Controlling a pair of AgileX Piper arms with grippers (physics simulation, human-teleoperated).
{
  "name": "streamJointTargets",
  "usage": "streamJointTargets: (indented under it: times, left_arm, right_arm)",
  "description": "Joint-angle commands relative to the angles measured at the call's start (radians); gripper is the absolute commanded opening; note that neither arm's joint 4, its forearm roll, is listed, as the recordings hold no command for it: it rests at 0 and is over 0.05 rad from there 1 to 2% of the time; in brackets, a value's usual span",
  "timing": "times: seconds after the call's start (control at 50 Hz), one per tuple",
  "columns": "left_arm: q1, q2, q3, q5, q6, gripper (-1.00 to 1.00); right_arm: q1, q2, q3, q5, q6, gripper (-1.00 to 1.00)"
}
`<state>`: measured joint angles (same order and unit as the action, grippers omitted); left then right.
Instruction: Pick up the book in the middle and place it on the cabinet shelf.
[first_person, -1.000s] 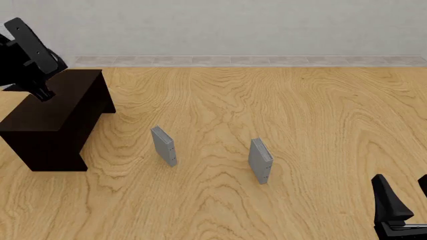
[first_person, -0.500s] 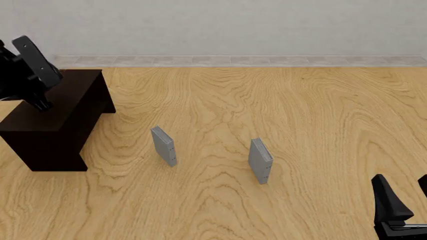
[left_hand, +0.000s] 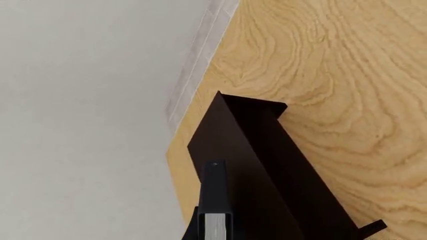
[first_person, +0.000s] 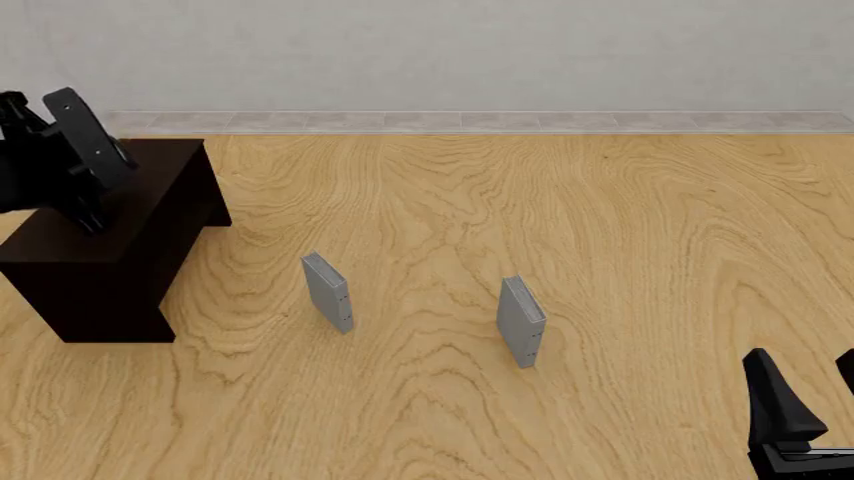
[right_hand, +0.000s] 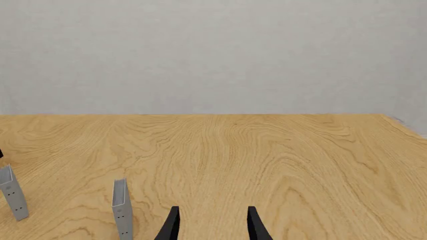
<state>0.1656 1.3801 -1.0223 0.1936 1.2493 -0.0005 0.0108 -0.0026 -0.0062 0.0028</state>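
Wooden table (first_person: 561, 200): beneath both arms.
Cabinet (first_person: 114, 240): directly below left gripper (first_person: 80, 195).
Book (first_person: 83, 140): black, tilted, clamped in left gripper above cabinet.
Right gripper (right_hand: 212, 225): fingers apart, holding nothing; two grey slabs (first_person: 327, 291) stand well apart from it.

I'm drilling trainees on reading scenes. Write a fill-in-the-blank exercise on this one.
1. The left pincer holds the book above the ___.
2. The number of grey slabs standing on the table is ___.
3. The right pincer has its fingers ___, gripping nothing.
4. The cabinet stands at the table's ___ side in the front view.

Missing words: cabinet; two; open; left
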Motion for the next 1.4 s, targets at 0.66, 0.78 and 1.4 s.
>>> streamJointTargets:
  times: [0.66,0.78,1.4]
  left_arm:
    - [-0.020,0.020,-0.033,0.065,-0.039,1.00]
    - [-0.020,0.021,-0.037,0.072,-0.042,1.00]
    - [-0.196,-0.161,-0.088,0.296,-0.216,1.00]
  right_arm:
    - [0.000,0.000,0.000,0.000,0.000,1.00]
    - [0.000,0.000,0.000,0.000,0.000,1.00]
    - [0.000,0.000,0.000,0.000,0.000,1.00]
